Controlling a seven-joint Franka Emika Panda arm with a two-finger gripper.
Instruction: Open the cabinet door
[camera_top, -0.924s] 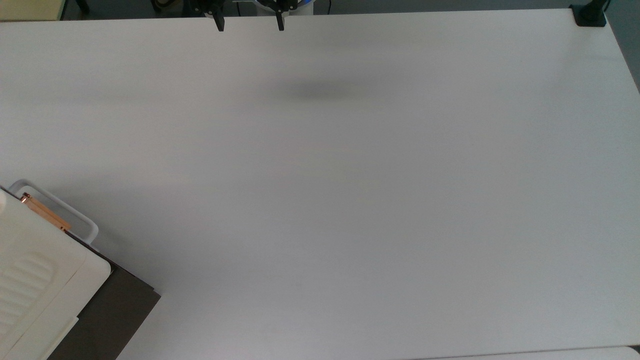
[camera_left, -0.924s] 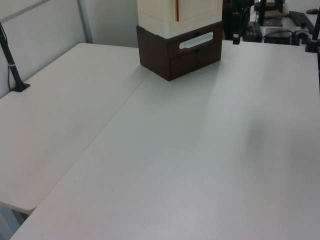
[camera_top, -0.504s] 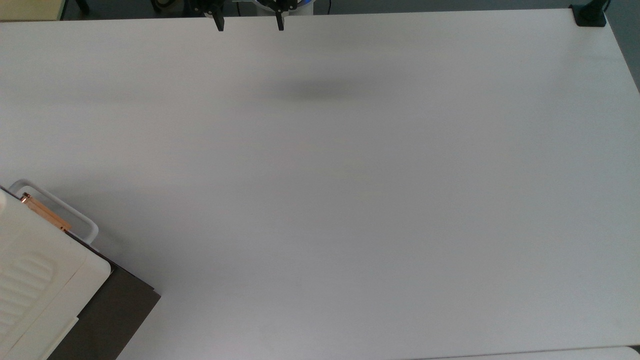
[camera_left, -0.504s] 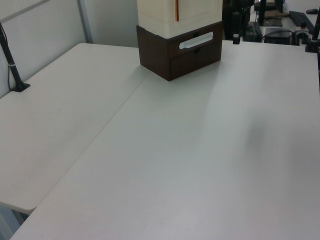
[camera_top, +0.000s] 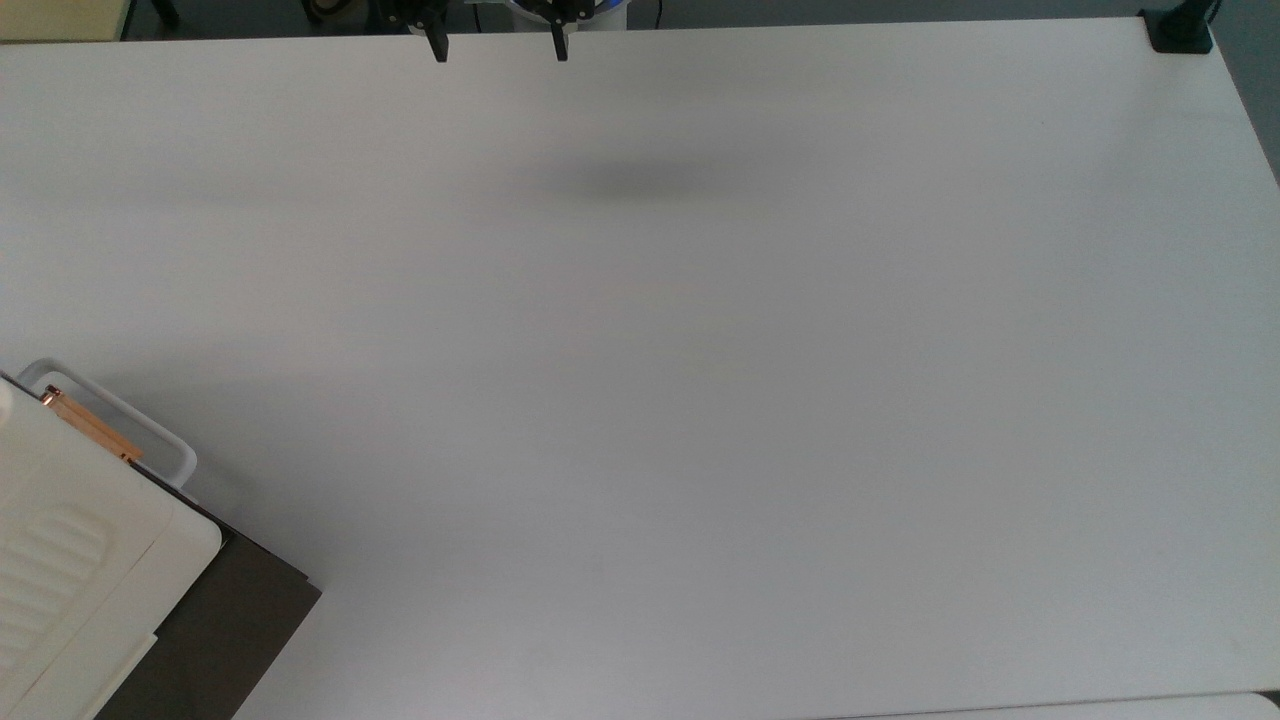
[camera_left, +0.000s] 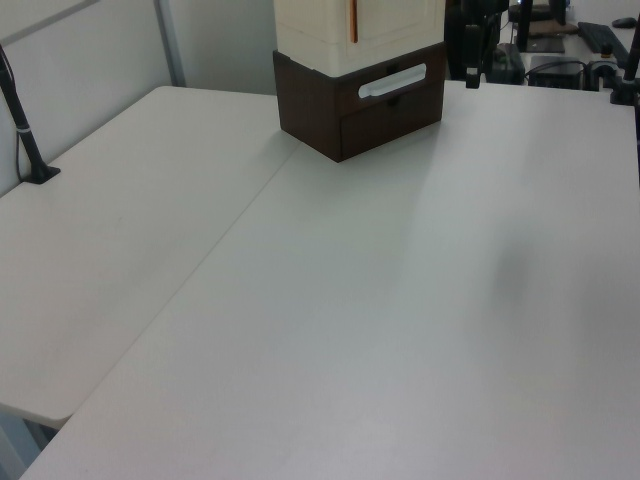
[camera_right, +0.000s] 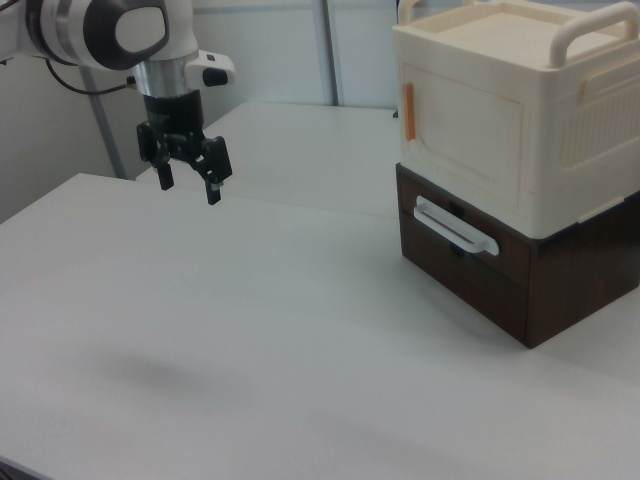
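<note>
The cabinet (camera_right: 560, 110) is a cream box on a dark brown base at the right view's right; it also sits at the top view's bottom left corner (camera_top: 70, 560) and at the left view's top (camera_left: 320, 25). The cabinet door (camera_right: 465, 130) lies flush with the box front, with its slim copper handle (camera_right: 408, 113) on the left edge. That copper handle (camera_top: 90, 425) is also in the top view. My gripper (camera_right: 189, 186) hangs open above the table, far to the left of the cabinet in the right view, with nothing between its fingers. Its gripper tips (camera_top: 498, 48) sit at the top view's upper edge.
The brown base (camera_right: 500, 285) has a drawer with a white loop handle (camera_right: 455, 228). A black clamp post (camera_top: 1180, 30) stands at the top view's upper right corner. The white table (camera_top: 700, 400) stretches between gripper and cabinet. A second tabletop (camera_left: 110, 230) adjoins it on the left view's left.
</note>
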